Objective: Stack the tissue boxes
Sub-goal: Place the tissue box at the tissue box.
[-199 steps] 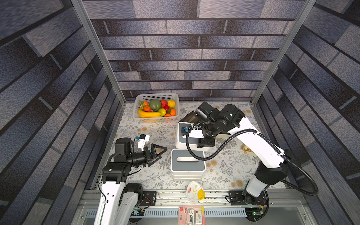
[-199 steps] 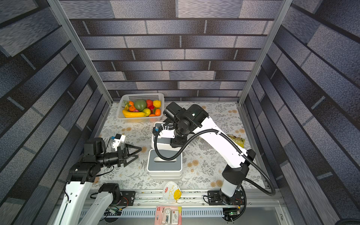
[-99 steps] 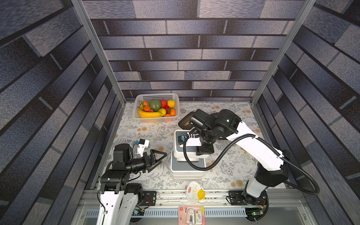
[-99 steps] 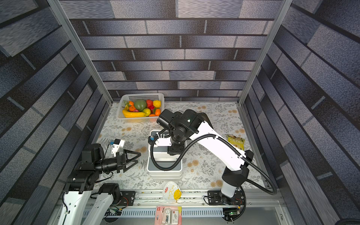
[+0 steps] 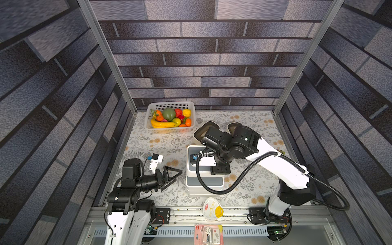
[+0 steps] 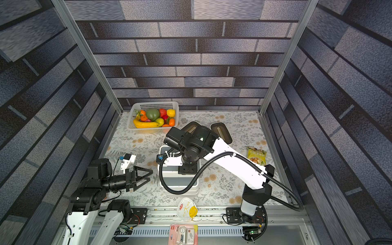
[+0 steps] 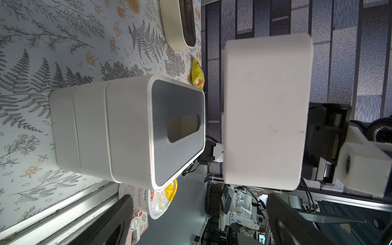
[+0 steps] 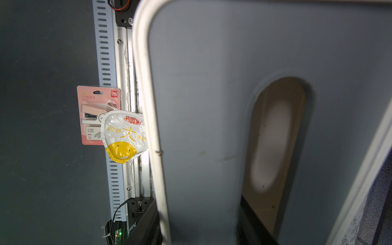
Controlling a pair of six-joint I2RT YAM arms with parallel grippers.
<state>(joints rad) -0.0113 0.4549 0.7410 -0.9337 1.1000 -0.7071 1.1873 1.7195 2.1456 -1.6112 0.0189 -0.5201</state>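
Twin overhead views; wrist cameras beside tissue boxes (image 7: 127, 131)

A stack of white boxes (image 7: 127, 131) with a grey slotted lid on top is seen on the floral cloth (image 7: 53, 42). Another white box (image 7: 265, 110) is held just clear of it by the right gripper (image 7: 318, 140), no contact. A cream box (image 7: 176, 23) and a yellow snack bag (image 7: 197, 74) are spotted further off, and the left gripper (image 7: 198, 196) is spread wide

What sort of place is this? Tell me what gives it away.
Probably a robot test cell staged as a home table: brick-print panels on an aluminium frame, a left arm and right arm bolted to a front rail, and a floral tablecloth carrying a fruit basket and stacked tissue boxes.
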